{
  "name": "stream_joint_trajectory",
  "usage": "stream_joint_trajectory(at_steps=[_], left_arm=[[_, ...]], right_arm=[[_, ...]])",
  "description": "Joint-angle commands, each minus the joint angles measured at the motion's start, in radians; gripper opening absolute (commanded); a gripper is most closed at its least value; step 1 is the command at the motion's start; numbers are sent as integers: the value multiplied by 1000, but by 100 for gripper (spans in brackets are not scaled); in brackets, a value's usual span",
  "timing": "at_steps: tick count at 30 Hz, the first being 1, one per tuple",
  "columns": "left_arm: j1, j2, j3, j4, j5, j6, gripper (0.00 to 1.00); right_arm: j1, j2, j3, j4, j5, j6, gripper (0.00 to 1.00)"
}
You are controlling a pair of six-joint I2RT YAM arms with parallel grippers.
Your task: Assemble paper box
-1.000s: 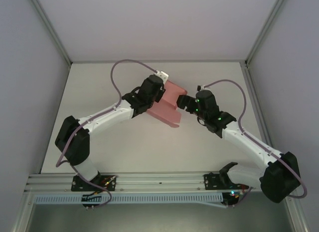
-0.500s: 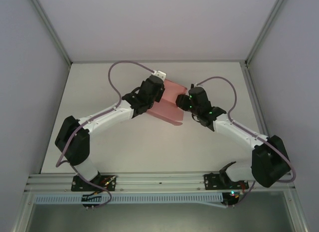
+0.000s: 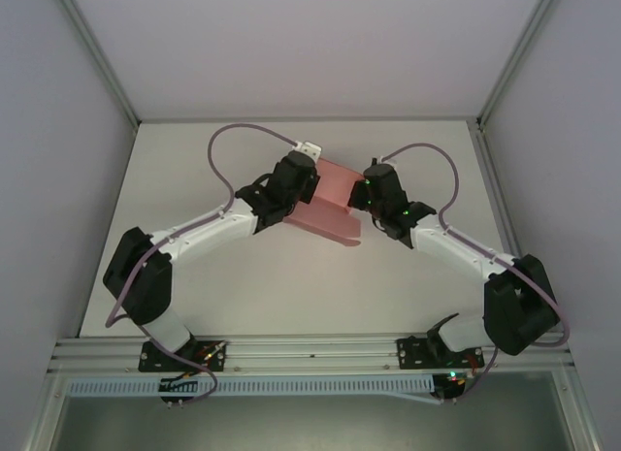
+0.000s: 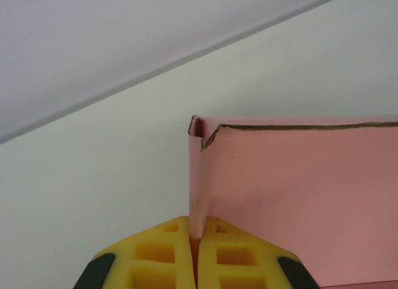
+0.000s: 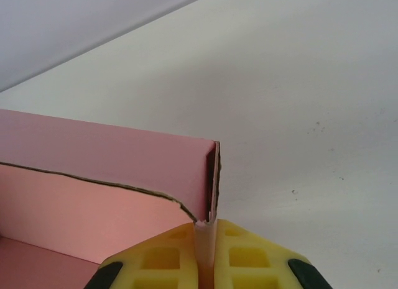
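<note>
Two claws meet on the pink paper box (image 3: 335, 207), which sits toward the far half of the white counter (image 3: 291, 286), roughly midway across it. We see the left claw (image 3: 309, 179) at the box's far left end and the right claw (image 3: 363, 193) at its right end. Both arms angle inward from the near edge.

The box lies between them as a partly folded piece. Its long panel runs diagonally from far left to near right, with a lower lip along its near edge.

From the left wrist, we see the left claw (image 4: 194, 242) clamped on a thin upright wall of the box. Its yellow pads (image 4: 155, 255) press against either side of the card. Right of that wall spreads a broad pink panel with a raw brown top edge and a small ragged notch at the corner.

From the right wrist, we see the right claw (image 5: 205, 239) likewise closed on a narrow upright end flap of the box, with the card pinched between its pads. Left of the flap stand a taller back wall and a lower front panel with an uneven brown edge. Beyond the box the pale counter runs on to the enclosure's wall.
</note>
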Motion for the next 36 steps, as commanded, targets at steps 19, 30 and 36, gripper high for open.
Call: stream_joint_trajectory(at_steps=[19,30,36], left_arm=[[97,-86,-88,71,269,-95,19],[112,-74,-76,50,210,-90,6],[102,-24,-115,143,-26,-10,0]], right_arm=[[4,-138,-7,4,-48,-60,0],[8,-134,4,-11,-86,-101,0],[38,-152,27,-69,-40,-150,0]])
